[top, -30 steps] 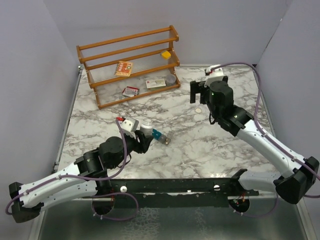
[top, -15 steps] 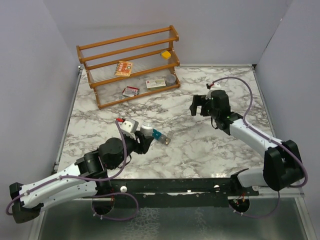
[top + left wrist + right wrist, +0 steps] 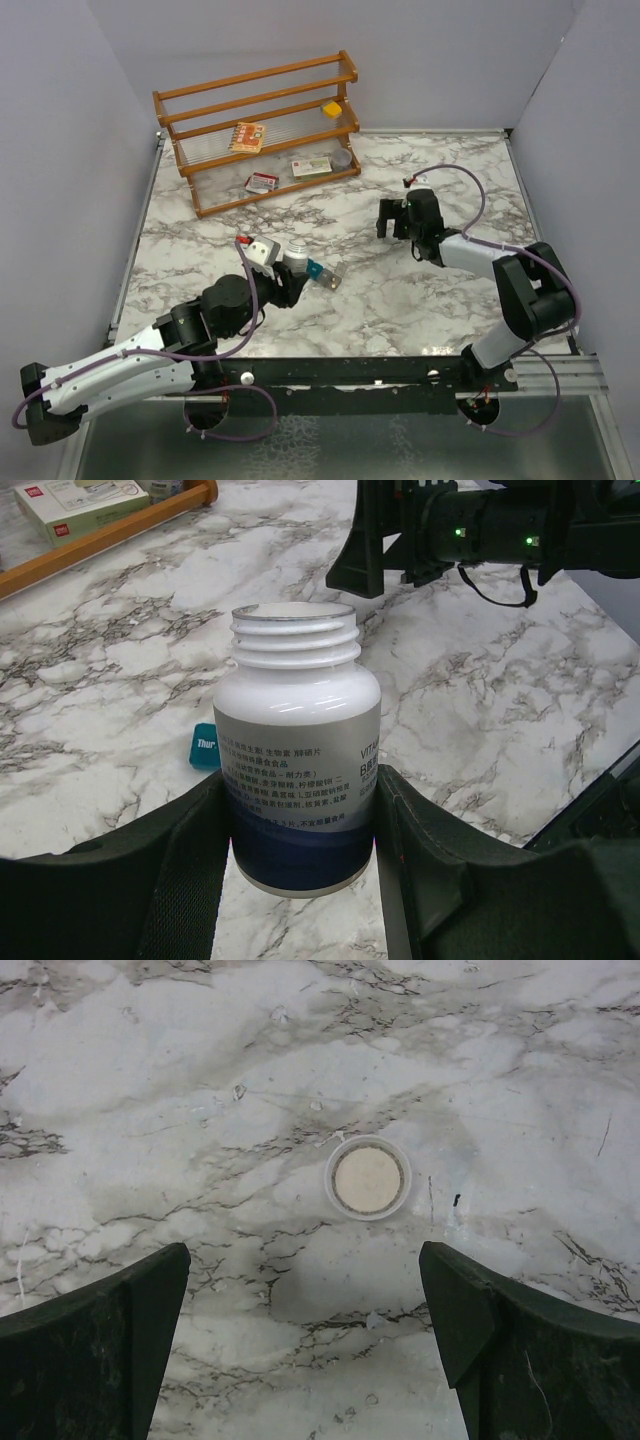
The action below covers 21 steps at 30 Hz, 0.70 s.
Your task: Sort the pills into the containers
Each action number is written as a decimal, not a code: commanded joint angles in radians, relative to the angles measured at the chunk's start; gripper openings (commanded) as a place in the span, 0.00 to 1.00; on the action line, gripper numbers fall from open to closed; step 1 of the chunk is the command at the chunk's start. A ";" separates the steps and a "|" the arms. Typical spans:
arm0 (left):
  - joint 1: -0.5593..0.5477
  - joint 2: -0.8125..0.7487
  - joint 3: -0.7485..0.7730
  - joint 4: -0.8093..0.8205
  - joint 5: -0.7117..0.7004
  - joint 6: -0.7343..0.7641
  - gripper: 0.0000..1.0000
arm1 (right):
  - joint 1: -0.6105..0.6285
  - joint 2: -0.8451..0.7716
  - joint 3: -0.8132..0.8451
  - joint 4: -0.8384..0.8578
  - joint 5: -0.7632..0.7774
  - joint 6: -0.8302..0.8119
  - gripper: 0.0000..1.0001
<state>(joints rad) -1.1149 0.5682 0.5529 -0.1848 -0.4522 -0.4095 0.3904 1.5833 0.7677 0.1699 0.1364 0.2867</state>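
My left gripper [image 3: 290, 270] [image 3: 300, 790] is shut on a white pill bottle [image 3: 296, 254] [image 3: 298, 750] with a dark blue band. It holds the bottle upright and uncapped well above the marble. Right of the bottle lies the containers strip [image 3: 322, 272], and one teal compartment [image 3: 205, 748] peeks out beside the bottle. My right gripper [image 3: 390, 218] [image 3: 303, 1260] hangs open, low over the marble at centre right. The round white cap [image 3: 367, 1177] lies upside down just beyond its fingertips. The pills are hidden.
A wooden rack [image 3: 260, 130] stands at the back left, holding small boxes [image 3: 312, 167] and a yellow piece [image 3: 331, 108]. Grey walls close in on both sides. The right arm [image 3: 480, 530] reaches across the far side of the left wrist view.
The right arm has folded down and drawn in, bringing its open gripper from high above the table to low over the cap. The left gripper and the bottle have stayed put.
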 commanded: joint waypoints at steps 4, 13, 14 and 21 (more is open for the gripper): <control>-0.003 0.005 -0.001 0.044 0.014 0.013 0.00 | -0.005 0.125 0.078 0.069 0.095 0.003 1.00; -0.003 -0.028 -0.013 0.039 0.002 0.011 0.00 | -0.005 0.219 0.162 -0.014 0.158 0.050 0.99; -0.003 -0.029 -0.014 0.038 -0.002 0.011 0.00 | -0.004 0.223 0.165 -0.025 0.160 0.057 0.97; -0.003 -0.026 -0.009 0.033 -0.015 0.018 0.00 | -0.005 0.210 0.113 -0.052 0.169 0.123 0.89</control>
<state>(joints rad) -1.1149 0.5488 0.5419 -0.1806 -0.4526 -0.4076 0.3904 1.7908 0.9127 0.1440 0.2653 0.3496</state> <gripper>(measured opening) 0.539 0.925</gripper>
